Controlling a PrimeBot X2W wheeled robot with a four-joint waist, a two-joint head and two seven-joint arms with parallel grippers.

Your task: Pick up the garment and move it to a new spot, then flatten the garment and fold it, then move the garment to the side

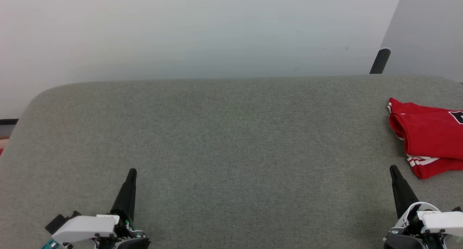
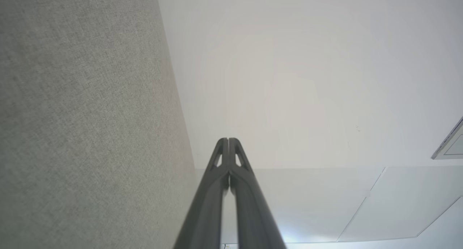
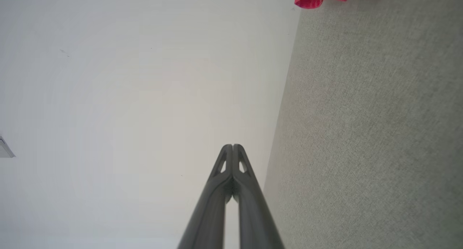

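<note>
A red jersey-style garment [image 1: 428, 136] with red-and-white striped trim and a scrap of black, white-outlined lettering is seen lying folded over on itself on a grey, felt-like fabric worktop [image 1: 231, 140]. It is placed at the worktop's right edge, about midway between the far and near edges, and part of it is cut off by the border of the head view.

The left gripper [image 1: 132, 172], a white housing with two long dark fingers, is held over the near left part of the worktop, pointed towards the far edge. In the left wrist view its jaws are shown pressed together tip to tip, with nothing caught between them.

The right gripper [image 1: 393, 168] is held over the near right part of the worktop, close to the garment's nearest fold but apart from it. Its jaws are likewise brought together on nothing. In the right wrist view a red fold of the garment is seen well beyond the fingertips.

A pale wall [image 1: 202, 32] is seen behind the far edge, and a dark rounded post [image 1: 379, 60] beside a grey panel [image 1: 427, 28] near the far right corner.
</note>
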